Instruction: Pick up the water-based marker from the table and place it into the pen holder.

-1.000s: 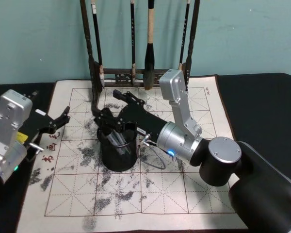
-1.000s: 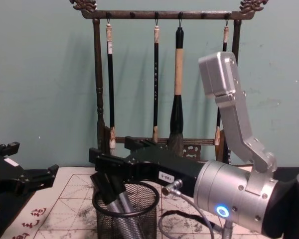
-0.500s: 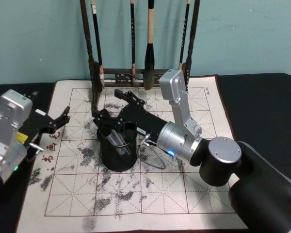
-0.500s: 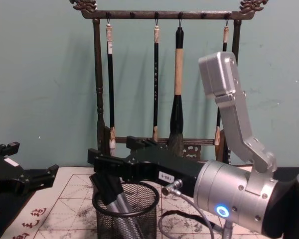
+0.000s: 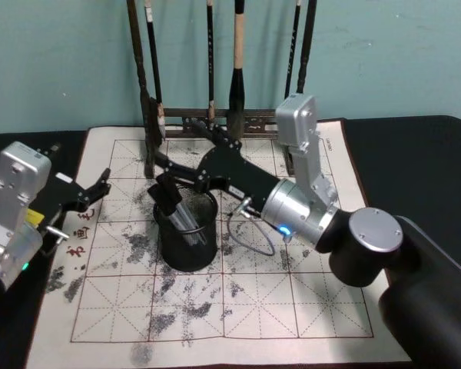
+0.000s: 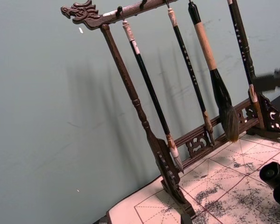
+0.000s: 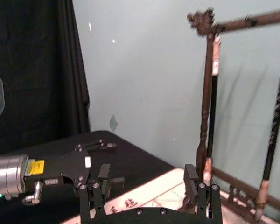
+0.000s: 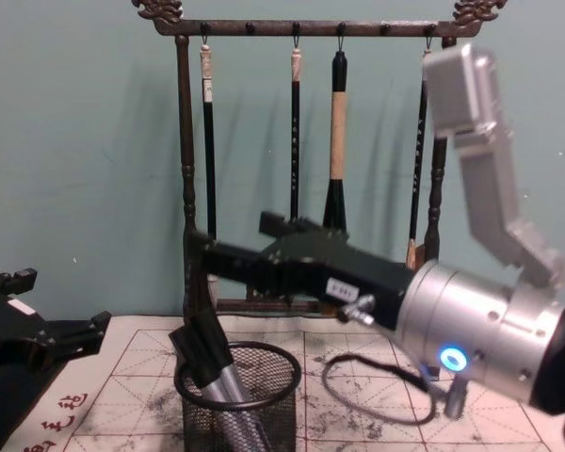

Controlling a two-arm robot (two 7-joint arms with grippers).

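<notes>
Marker (image 8: 210, 363) sits in pen holder (image 5: 186, 240) mid-mat; right gripper (image 5: 163, 178) jaws apart above rim, left gripper (image 5: 92, 190) open, parked at mat's left edge — only retract right.

Back wall (image 8: 85, 169): plain teal-green, matte, w/ a few small pale specks. Soft shadows of the rack fall on it, so light comes from the front.

Against the wall stands a tall dark wooden brush rack (image 8: 184, 169), top bar w/ carved ends; four calligraphy brushes (image 8: 338, 141) hang from hooks, tips down. Low fretwork rail joins the posts near the base.

Rack's feet rest at the far edge of a white felt mat (image 5: 238, 307) w/ red grid & grey ink smudges.

Right wrist view: black curtain (image 7: 32, 70) hangs beside the teal wall, reaching down to the dark surface.
</notes>
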